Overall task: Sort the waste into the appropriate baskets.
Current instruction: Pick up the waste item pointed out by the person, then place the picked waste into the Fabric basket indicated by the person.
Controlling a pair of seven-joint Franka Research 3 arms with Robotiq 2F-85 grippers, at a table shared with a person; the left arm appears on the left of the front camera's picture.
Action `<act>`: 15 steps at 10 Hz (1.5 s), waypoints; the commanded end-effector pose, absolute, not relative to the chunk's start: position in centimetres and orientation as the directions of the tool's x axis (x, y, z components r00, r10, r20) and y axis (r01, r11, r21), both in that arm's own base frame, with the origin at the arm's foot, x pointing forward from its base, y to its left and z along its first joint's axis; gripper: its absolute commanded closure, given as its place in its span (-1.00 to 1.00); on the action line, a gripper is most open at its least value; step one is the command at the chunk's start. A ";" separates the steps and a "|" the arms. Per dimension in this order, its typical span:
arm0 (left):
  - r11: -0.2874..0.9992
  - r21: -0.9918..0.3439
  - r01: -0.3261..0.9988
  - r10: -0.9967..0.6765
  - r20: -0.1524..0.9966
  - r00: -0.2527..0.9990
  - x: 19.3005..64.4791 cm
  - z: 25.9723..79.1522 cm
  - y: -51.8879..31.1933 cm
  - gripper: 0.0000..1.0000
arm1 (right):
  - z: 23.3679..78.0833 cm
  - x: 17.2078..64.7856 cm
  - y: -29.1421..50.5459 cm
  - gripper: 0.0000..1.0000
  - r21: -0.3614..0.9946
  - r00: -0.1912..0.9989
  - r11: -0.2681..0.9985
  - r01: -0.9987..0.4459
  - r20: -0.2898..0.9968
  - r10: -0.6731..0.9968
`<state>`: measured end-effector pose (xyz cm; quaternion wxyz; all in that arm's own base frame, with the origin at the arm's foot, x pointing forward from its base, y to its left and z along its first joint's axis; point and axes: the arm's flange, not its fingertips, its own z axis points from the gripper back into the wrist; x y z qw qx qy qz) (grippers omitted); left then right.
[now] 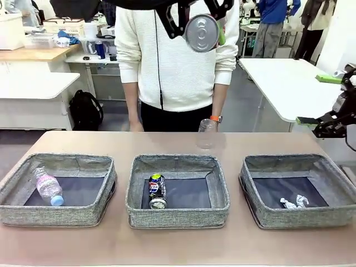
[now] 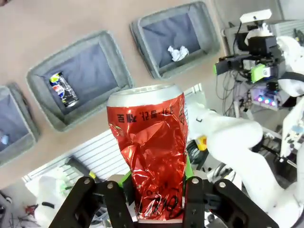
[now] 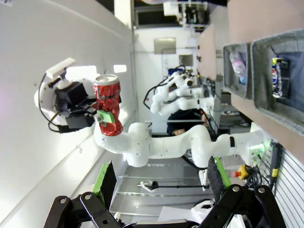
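The red can [image 2: 149, 156] sits closest to the lens, upright and badly crumpled. The left claw [image 2: 154, 190] grips it by its lower end, with the jaws narrowed onto the dented metal and a green pad on each side. In the front view the can's silver end [image 1: 201, 33] hangs high above the table [image 1: 178, 245], roughly over the middle basket [image 1: 175, 161] and in front of the person's chest.

The step in hand looks like carrying this can to a basket. The middle one already holds the dark can [image 1: 157, 191], so metal probably belongs there. To do it well, the arm should descend straight over that basket's dark floor. It should let go only once the can is low, inside the soft walls, because a drop from this height could bounce or roll out. The crushed surface gives the pads an uneven hold, so a slow, steady descent is safer than a swing. Aiming for the bare floor beside the dark can would avoid knocking it.

The left basket [image 1: 55, 164] holds the bottle [image 1: 49, 188], which lies on its side. The right basket [image 1: 295, 161] holds the white scraps [image 1: 293, 202] near its front wall.

The cup [image 1: 207, 133] is at the table's far edge by the person's wrist, and it cannot be told whether the hand holds it. The right claw [image 3: 160, 183] waits off to the right of the table with its jaws wide and empty.
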<state>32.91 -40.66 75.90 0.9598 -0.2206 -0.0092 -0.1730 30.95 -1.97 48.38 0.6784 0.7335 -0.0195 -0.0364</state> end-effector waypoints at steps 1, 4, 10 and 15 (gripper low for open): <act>0.825 -0.405 0.395 -0.386 0.107 0.916 31.9 75.8 -39.8 0.37 | 48.6 30.9 -2.1 -1.00 0.996 0.997 -0.085 0.011 -0.017 -0.073; 0.825 -0.405 0.395 -0.386 0.107 0.916 31.9 75.8 -39.8 0.37 | 48.6 30.9 -2.1 -1.00 0.996 0.997 -0.085 0.011 -0.017 -0.073; 0.825 -0.405 0.395 -0.386 0.107 0.916 31.9 75.8 -39.8 0.37 | 48.6 30.9 -2.1 -1.00 0.996 0.997 -0.085 0.011 -0.017 -0.073; 0.825 -0.405 0.395 -0.386 0.107 0.916 31.9 75.8 -39.8 0.37 | 48.6 30.9 -2.1 -1.00 0.996 0.997 -0.085 0.011 -0.017 -0.073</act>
